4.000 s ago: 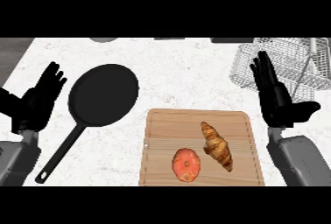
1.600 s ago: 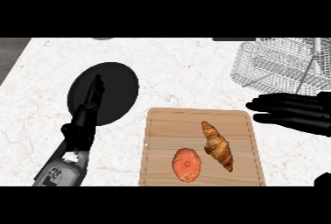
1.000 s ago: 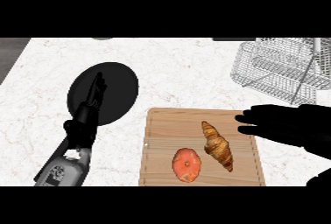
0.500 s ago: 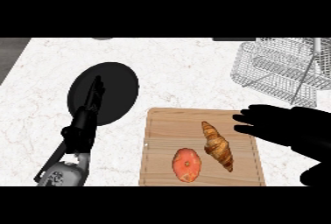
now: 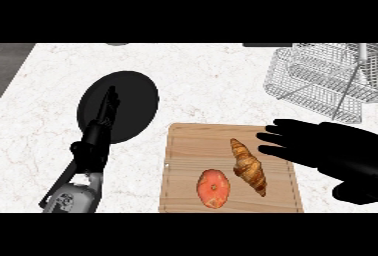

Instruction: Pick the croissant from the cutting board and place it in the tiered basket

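Counter (image 5: 221, 75), tiered basket (image 5: 325, 80), cutting board (image 5: 188, 150) and pan (image 5: 136, 90) are all sitting where they were four seconds ago; only the arms are changing things. The right hand (image 5: 317, 147), then standing upright at the right edge, is now reaching flat across the board's right edge. Its fingers (image 5: 277, 137) are spreading wide and straight, pointing left and holding nothing, with their tips just beside the croissant's upper end. The left hand (image 5: 109, 105) is now lying edge-on over the pan, fingers straight, also carrying nothing. The croissant (image 5: 249, 165) is lying unmoved on the board's right half, between the right hand and a round orange-red item (image 5: 214, 187). Judging from this, the approach is nearing its end and the grasp is not yet beginning.

The counter is showing white, faintly veined stone. The basket is standing as boxy tiers of open silver wire, well apart from the board toward the far right. The board is showing pale wood grain and rounded corners. The pan is looking matte black and round. The croissant is glistening brown, ridged and tapering, probably flaky and easily crushed.
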`<act>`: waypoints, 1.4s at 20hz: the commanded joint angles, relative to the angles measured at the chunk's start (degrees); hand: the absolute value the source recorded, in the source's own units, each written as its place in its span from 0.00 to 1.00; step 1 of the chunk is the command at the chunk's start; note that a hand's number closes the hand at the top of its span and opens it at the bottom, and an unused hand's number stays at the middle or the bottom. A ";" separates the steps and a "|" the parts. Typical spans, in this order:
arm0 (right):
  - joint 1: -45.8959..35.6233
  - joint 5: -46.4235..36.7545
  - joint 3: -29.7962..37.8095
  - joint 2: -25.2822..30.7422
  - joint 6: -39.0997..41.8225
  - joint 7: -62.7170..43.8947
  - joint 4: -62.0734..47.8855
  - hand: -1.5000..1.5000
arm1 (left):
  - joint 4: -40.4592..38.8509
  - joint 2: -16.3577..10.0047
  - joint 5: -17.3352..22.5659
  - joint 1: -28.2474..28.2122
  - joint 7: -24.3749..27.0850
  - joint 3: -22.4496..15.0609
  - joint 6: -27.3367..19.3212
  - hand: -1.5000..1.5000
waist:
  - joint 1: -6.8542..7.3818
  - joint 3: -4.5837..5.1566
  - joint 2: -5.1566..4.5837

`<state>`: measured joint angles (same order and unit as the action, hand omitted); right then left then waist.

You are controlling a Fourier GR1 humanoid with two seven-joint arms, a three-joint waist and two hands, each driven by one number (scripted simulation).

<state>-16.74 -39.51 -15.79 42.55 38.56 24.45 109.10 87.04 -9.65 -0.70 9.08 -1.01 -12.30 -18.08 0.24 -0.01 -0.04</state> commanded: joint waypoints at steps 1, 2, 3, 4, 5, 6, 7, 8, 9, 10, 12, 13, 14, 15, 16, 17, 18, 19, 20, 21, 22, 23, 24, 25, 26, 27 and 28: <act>-1.67 -5.01 -1.01 -3.06 -0.89 4.19 -3.79 0.00 | 2.80 -0.40 -0.92 0.23 -2.94 0.96 1.65 0.50 | 0.06 0.00 0.03; -1.29 -5.95 -1.03 -3.86 -2.04 4.40 -4.16 0.00 | 3.11 -0.60 -0.29 0.56 -3.74 2.29 2.02 0.50 | 0.02 0.00 0.03; -0.50 -3.68 2.10 -3.24 2.25 1.18 -0.20 0.00 | 0.69 2.95 -3.26 1.97 -3.33 -0.06 -0.79 0.50 | -0.28 0.01 0.07; -0.41 -6.33 -2.57 -7.08 1.60 -3.51 0.94 0.00 | -1.12 3.44 -3.34 0.28 0.03 -0.29 -0.58 0.50 | -0.20 0.03 0.05; 4.10 -7.18 2.05 -1.12 -4.29 6.17 -3.41 0.00 | -1.18 2.04 -1.73 -0.17 1.22 1.70 1.25 0.50 | -0.33 0.00 0.03; -1.01 -8.35 0.34 -5.96 -1.55 2.23 -5.59 0.00 | -1.93 3.34 -3.50 1.98 -0.35 1.15 0.45 0.50 | -0.12 0.01 0.01; 0.44 -9.11 1.27 -4.13 -4.71 5.11 -8.61 0.00 | -2.25 0.71 -0.56 1.85 -0.13 3.78 3.68 0.50 | -0.10 0.01 -0.02; 0.57 -9.73 1.12 -4.91 -2.94 4.17 -7.63 0.00 | -3.95 3.06 -1.97 2.44 0.61 2.92 2.20 0.50 | -0.20 0.01 0.00; 1.49 -10.52 -0.02 -6.57 -3.62 3.04 -8.08 0.00 | 2.08 1.86 -2.70 -2.00 -0.80 1.46 2.54 0.50 | 0.00 0.01 0.05; -1.18 -11.41 -0.93 -7.51 -3.37 3.72 -10.70 0.00 | 0.20 2.21 -3.23 3.28 -3.63 2.61 2.21 0.50 | -0.01 0.01 0.00; -2.08 -10.21 1.01 -7.43 -1.94 5.15 -12.74 0.00 | 4.58 0.89 -2.73 -0.99 -4.19 2.97 3.11 0.50 | 0.13 0.00 0.05; -1.66 -11.11 -1.05 -8.04 -0.72 3.87 -11.44 0.00 | -4.31 4.67 -3.54 3.11 0.34 2.55 1.72 0.50 | -0.22 0.02 -0.02; -2.33 -10.87 -0.11 -9.35 -0.92 3.63 -13.40 0.00 | 3.75 0.96 -2.96 -1.16 -2.51 3.31 3.82 0.50 | 0.11 0.01 0.05; 0.53 -10.01 1.77 -5.31 -0.07 6.89 -9.88 0.00 | -1.79 2.49 -3.39 0.55 1.24 4.09 3.20 0.50 | -0.30 0.02 0.04; -1.75 -11.44 0.42 -7.90 -1.47 6.37 -13.56 0.00 | 3.83 3.19 -4.62 1.04 -4.59 2.55 1.95 0.50 | -0.01 0.00 0.05; -0.64 -14.14 -2.17 -9.12 -6.38 7.83 -17.11 0.00 | 0.24 1.92 -2.53 0.70 -1.05 4.31 4.82 0.50 | 0.04 0.00 -0.03; 0.48 -12.21 -1.53 -9.13 -2.88 6.33 -11.93 0.00 | -4.94 4.36 -3.82 0.58 3.31 3.48 3.36 0.50 | -0.30 0.02 0.00; -0.25 -12.47 -0.64 -9.72 -3.78 7.69 -14.24 0.00 | -3.20 4.45 -3.27 3.00 0.61 4.67 3.44 0.50 | -0.22 0.01 0.01; 3.26 -12.92 -1.60 -8.64 -5.69 8.83 -13.17 0.00 | 3.40 3.56 -4.89 0.42 -4.17 2.76 2.68 0.50 | -0.15 -0.01 0.09; -1.29 -12.19 0.34 -9.01 -3.61 10.04 -15.37 0.00 | -0.15 4.23 -4.27 2.93 -3.46 3.92 3.56 0.50 | -0.12 0.01 0.02; 0.74 -14.36 -3.52 -12.04 -4.56 6.55 -13.57 0.00 | -0.57 4.19 -4.81 2.69 -1.89 4.18 3.18 0.50 | -0.15 0.01 0.03; -0.56 -13.02 0.09 -10.25 -3.86 9.63 -15.46 0.00 | 2.60 3.18 -4.68 0.13 -2.53 3.73 4.91 0.50 | -0.06 0.01 0.05; -1.89 -13.12 -1.60 -10.97 -1.86 8.14 -15.57 0.00 | 0.76 4.21 -5.50 -1.44 0.29 3.56 3.24 0.50 | 0.01 0.02 0.04; -1.73 -13.33 -2.03 -11.91 -0.96 6.22 -13.94 0.00 | 6.93 3.24 -4.57 -3.28 -3.89 3.52 4.10 0.50 | 0.12 0.01 0.11; -3.85 -13.38 -1.66 -11.30 -1.96 8.55 -17.70 0.00 | -0.51 6.90 -6.84 -2.21 1.92 1.00 2.32 0.50 | 0.02 0.02 -0.01; 0.25 -14.76 -3.59 -12.73 -4.54 8.02 -15.24 0.00 | -0.23 5.56 -5.94 1.53 -1.72 3.32 3.49 0.50 | -0.22 0.01 0.03; -2.70 -15.65 -4.11 -14.63 -4.55 6.93 -18.09 0.00 | -0.35 2.81 -2.35 1.53 -0.54 6.92 6.98 0.50 | -0.01 0.02 -0.01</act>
<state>-17.86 -53.28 -18.50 30.75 32.74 29.87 93.58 87.77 -5.43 -5.30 9.29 -2.08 -8.40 -13.95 0.18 0.01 -0.01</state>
